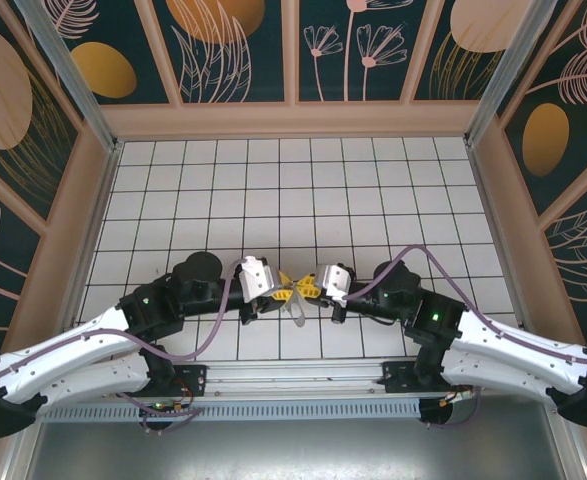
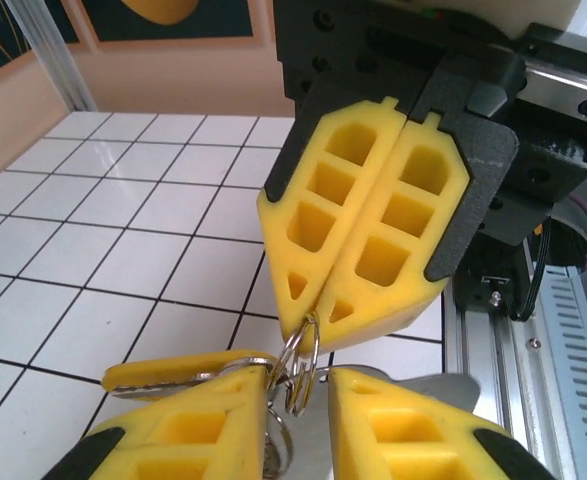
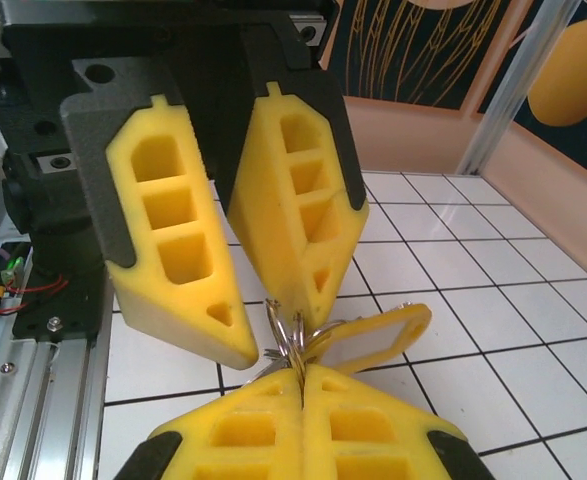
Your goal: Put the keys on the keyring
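Clamping the keyring (image 2: 301, 362), right end effector (image 2: 311, 318) faces left end effector (image 3: 273, 338), parted around the keys (image 2: 188, 372).

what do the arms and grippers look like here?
White shells and black joints on left arm and right arm, a green light on each, purple cable alongside. The left gripper and right gripper have yellow wedge fingers with rectangular cut-outs, black backing.

Overhead the keys (image 1: 296, 303) are too small to count; the right end effector (image 2: 318, 318) half hides the keyring (image 2: 303, 365).
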